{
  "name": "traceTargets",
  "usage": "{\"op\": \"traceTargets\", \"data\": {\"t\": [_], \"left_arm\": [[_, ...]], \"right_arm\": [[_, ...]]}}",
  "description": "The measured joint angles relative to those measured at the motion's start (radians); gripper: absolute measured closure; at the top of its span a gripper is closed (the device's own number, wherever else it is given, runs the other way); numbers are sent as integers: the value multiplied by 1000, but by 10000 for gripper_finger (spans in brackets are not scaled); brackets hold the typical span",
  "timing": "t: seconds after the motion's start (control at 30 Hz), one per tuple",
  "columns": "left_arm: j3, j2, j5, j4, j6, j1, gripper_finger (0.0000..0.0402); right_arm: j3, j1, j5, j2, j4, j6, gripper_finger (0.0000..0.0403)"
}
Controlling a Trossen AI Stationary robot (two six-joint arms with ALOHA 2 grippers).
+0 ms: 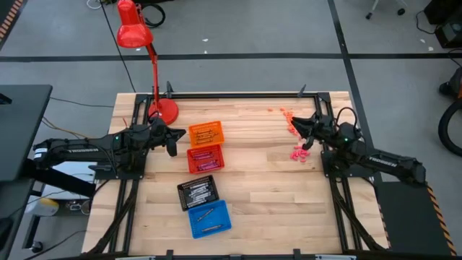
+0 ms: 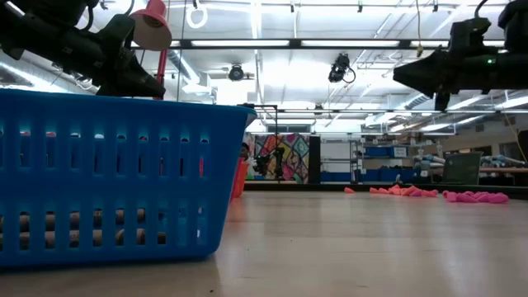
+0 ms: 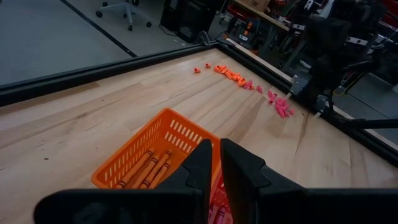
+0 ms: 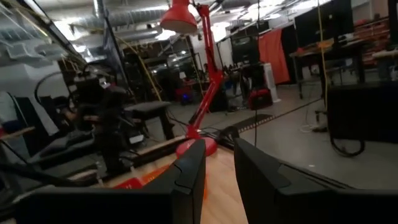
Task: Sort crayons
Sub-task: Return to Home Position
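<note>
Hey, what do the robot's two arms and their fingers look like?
Both are dark and jointed. The left arm and the right arm each carry white lettering along the forearm and a green light near the wrist, with a black cable looping by the right wrist. The fingers are dark, flat and taper toward their tips.

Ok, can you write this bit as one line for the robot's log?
left end effector: beside orange tray | right end effector: near pink pile | crayons: in trays

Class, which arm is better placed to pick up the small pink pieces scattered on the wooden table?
Probably right: the right gripper hangs beside the small pink pieces; the left gripper is across by the orange slotted tray.
</note>
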Motion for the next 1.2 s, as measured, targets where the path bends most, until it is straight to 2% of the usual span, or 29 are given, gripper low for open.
{"op": "traceTargets", "data": {"t": [0.3, 1.2], "left_arm": [[0, 0, 0, 0, 0, 0, 359], [0, 0, 0, 0, 0, 0, 359]], "right_arm": [[0, 16, 61, -147, -203, 14, 313], [0, 18, 63, -144, -232, -10, 313]]}}
